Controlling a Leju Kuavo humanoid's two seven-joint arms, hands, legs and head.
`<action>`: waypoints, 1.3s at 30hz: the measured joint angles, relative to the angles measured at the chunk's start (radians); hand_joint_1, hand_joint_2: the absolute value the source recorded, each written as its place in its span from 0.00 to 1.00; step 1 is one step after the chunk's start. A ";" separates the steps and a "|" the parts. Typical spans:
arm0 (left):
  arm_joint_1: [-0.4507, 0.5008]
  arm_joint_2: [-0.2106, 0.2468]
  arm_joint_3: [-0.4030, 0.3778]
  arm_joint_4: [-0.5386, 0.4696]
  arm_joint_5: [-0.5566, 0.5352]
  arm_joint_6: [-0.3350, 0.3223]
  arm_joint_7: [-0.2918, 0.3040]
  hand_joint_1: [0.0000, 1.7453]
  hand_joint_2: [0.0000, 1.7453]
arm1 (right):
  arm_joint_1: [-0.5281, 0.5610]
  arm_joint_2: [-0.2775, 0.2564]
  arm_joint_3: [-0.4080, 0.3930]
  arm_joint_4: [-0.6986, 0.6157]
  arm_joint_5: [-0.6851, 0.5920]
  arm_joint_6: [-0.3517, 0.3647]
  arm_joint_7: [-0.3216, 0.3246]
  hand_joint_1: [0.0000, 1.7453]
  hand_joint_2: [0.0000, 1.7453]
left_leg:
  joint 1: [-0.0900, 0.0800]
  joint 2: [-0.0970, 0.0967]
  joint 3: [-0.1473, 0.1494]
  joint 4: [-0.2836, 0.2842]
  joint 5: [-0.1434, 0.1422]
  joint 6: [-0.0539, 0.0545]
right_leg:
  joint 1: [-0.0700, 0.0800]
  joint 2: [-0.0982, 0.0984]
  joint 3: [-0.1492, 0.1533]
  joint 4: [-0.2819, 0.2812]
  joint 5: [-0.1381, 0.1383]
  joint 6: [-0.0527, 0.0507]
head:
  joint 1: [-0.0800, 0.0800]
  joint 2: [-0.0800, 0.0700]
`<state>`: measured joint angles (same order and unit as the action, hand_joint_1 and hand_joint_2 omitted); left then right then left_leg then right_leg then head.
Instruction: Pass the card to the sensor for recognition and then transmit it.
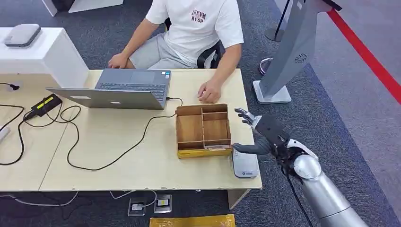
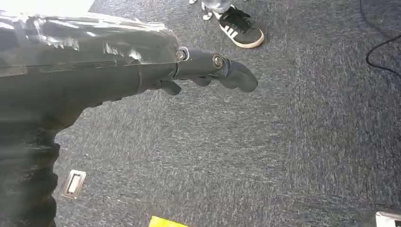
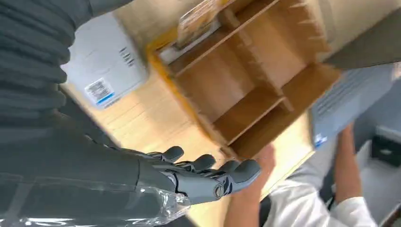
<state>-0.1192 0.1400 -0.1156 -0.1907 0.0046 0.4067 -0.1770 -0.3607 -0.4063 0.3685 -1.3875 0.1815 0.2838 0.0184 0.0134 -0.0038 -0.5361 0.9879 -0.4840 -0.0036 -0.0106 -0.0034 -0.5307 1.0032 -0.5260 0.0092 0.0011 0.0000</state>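
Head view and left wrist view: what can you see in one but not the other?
The head view alone shows the table, laptop, wooden box, white sensor pad, a seated person and the right hand, fingers spread. The left wrist view alone shows the left hand hanging over the floor, and a black shoe. Both show grey carpet.

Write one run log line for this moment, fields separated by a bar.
right hand: open, beside wooden box | card: in box | sensor: on table, untouched | left hand: hanging, holds nothing

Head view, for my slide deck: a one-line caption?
Right hand open beside the wooden organizer, above the sensor, person seated opposite.
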 joint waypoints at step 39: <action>-0.006 -0.006 0.000 0.000 -0.005 0.013 0.013 0.00 1.00 | 0.121 0.069 0.142 -0.284 0.884 -0.197 0.093 0.00 1.00 | 0.000 0.000 -0.001 0.000 0.000 0.000 | 0.000 0.000 0.000 0.000 0.000 0.000 | 0.000 0.000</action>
<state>-0.1247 0.1343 -0.1156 -0.1907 0.0000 0.4200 -0.1644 -0.2396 -0.3373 0.5100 -1.6713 1.0651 0.0863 0.1110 0.0136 -0.0037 -0.5369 0.9875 -0.4840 -0.0037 -0.0101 -0.0036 -0.5306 1.0034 -0.5260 0.0091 0.0011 0.0000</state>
